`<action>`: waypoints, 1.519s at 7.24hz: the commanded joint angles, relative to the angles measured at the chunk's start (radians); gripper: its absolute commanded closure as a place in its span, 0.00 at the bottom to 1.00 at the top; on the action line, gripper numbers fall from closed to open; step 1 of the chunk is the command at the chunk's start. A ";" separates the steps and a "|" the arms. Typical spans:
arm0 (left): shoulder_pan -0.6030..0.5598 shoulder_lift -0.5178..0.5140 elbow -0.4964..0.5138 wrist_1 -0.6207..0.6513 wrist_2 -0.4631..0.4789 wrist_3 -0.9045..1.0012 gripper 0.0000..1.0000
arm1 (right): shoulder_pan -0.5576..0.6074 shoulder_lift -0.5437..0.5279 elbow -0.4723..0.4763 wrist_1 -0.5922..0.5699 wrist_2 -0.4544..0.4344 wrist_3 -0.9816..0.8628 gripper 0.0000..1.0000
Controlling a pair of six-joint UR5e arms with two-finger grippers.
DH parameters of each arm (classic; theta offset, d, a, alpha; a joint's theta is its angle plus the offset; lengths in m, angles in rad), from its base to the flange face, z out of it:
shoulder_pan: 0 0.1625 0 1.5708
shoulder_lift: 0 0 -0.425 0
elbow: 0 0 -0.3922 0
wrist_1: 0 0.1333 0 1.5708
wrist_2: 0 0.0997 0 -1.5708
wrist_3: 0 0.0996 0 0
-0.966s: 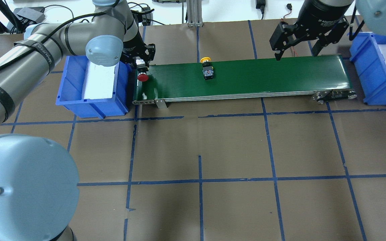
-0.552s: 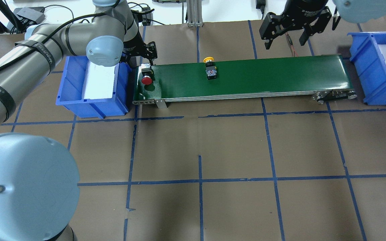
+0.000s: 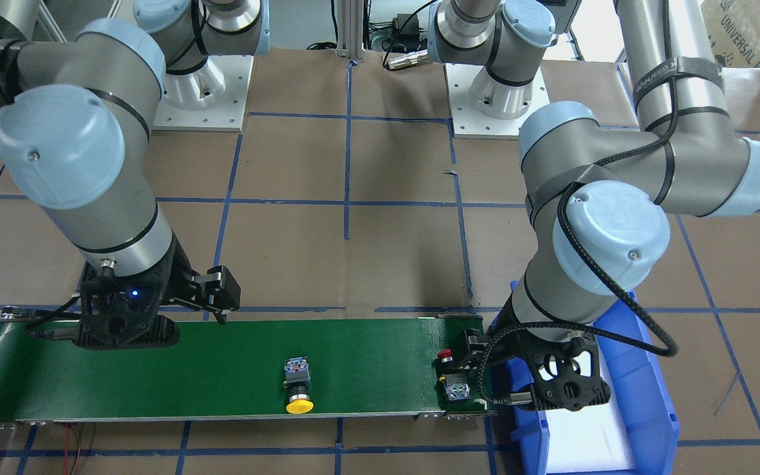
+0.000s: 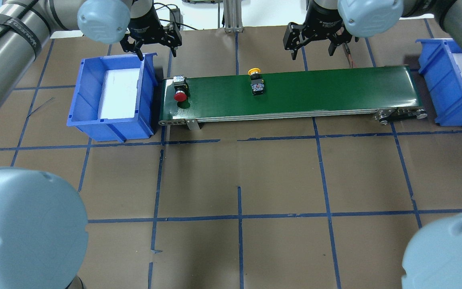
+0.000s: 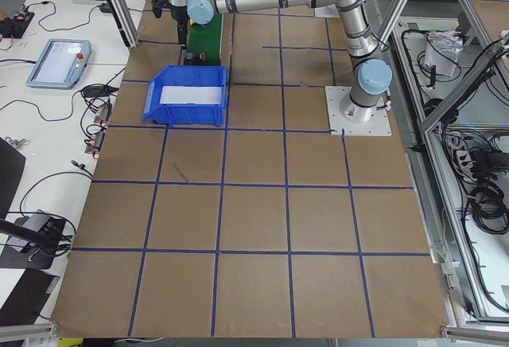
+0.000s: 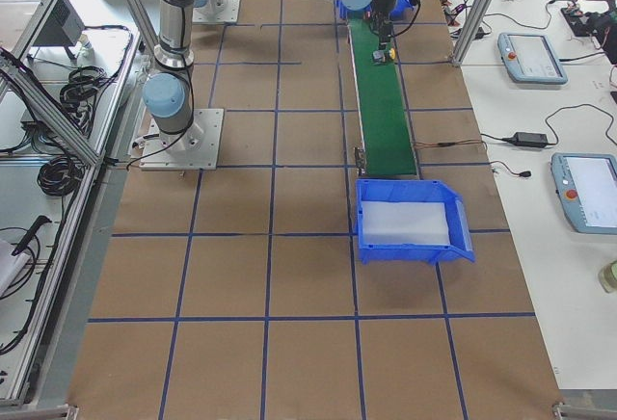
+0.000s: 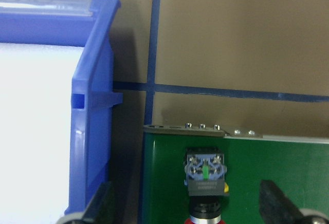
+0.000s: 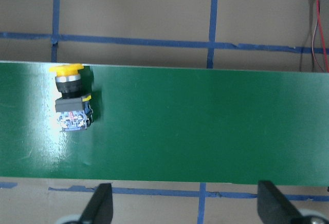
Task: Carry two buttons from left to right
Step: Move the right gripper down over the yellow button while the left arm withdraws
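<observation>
- Red button (image 4: 180, 95): I logged it lying on its side at the left end of the green conveyor belt (image 4: 335, 90), red cap towards the robot and grey contact block towards the belt's far edge. Nothing was touching it.
- Yellow button (image 4: 256, 82): it lay on its side on the same belt, left of the belt's middle and well apart from the red one. Its yellow cap sat at the far edge and its contact block pointed towards the robot.
- Left gripper (image 4: 155, 50): it hung above the belt's left end, beside the far corner of the left blue bin (image 4: 110, 122). Its fingers were spread wide and held nothing. On its wrist camera I saw the red button's contact block below, between the two fingertips and clear of both.
- Right gripper (image 4: 312, 53): it was raised over the belt, to the right of the yellow button, with its fingers wide apart and empty.
- Right blue bin (image 4: 441, 92): it stood just off the belt's right end, white lining visible.
- Table (image 4: 279, 176): brown covering, marked in a blue tape grid.
</observation>
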 commanded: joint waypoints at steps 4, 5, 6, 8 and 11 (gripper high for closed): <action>0.031 0.102 0.005 -0.223 0.028 0.021 0.00 | 0.046 0.172 -0.086 -0.102 0.006 0.105 0.00; 0.036 0.100 0.002 -0.223 0.033 0.027 0.00 | 0.049 0.188 -0.086 -0.110 0.008 0.104 0.00; 0.042 0.099 -0.004 -0.231 0.042 0.065 0.00 | 0.055 0.192 -0.080 -0.113 0.008 0.104 0.00; 0.067 0.091 -0.001 -0.231 0.040 0.090 0.00 | 0.078 0.212 -0.057 -0.144 -0.003 0.107 0.01; 0.076 0.088 0.003 -0.231 0.039 0.181 0.00 | 0.079 0.202 0.011 -0.150 -0.003 0.081 0.01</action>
